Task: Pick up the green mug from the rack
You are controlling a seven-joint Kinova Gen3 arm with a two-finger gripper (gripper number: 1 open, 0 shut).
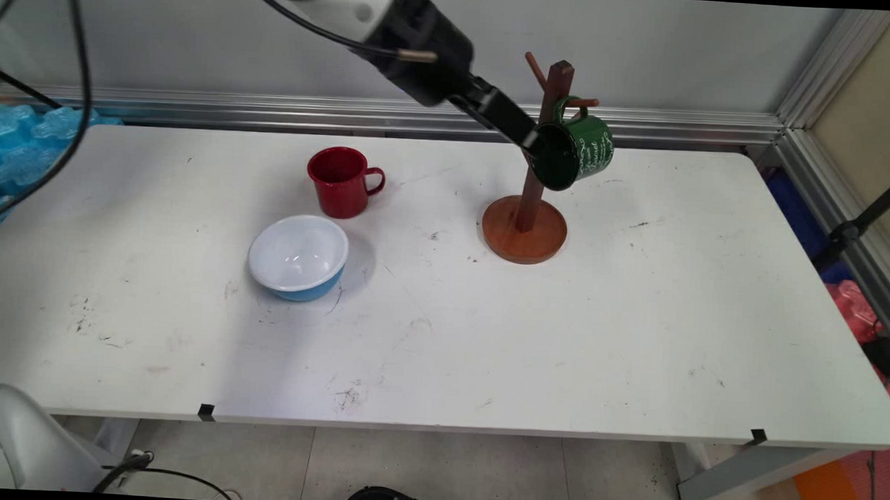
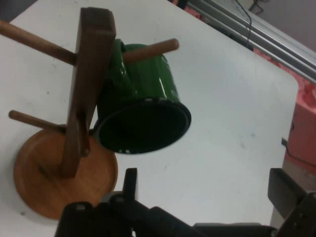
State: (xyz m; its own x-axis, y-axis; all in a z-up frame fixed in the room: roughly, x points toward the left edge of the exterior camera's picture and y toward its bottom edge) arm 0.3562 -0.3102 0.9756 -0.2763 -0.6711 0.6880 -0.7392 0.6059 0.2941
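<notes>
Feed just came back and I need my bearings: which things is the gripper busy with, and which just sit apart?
At the gripper:
- gripper, open, by the mug's mouth
- green mug, hanging by its handle on a peg
- wooden mug tree

Lying apart:
- red mug
- blue bowl, white inside
Both stand on the white table, left of the tree.

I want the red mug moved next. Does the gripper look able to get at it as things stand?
Probably yes: the red mug stands upright in the open; the open gripper holds nothing, beside the hanging green mug.
</notes>
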